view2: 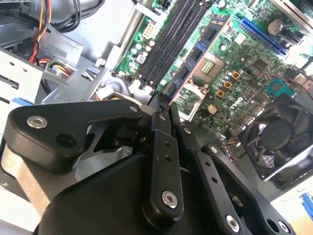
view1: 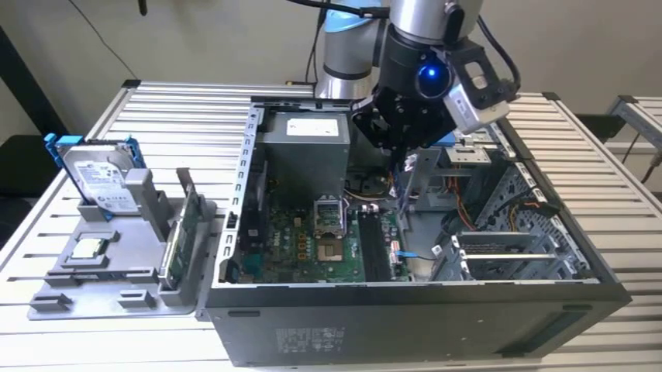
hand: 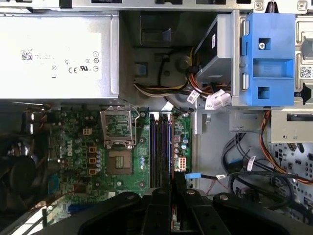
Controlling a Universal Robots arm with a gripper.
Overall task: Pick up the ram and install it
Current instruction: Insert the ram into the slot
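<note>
Ram stick (view2: 196, 53) hangs from the claw (view2: 164, 100), which is pinched tight on one end of it, just above the long black slots (hand: 161, 147) inside the open computer box (view1: 414, 318). To do this well, I think it must line up straight with one slot, stay upright, and go down evenly.
</note>
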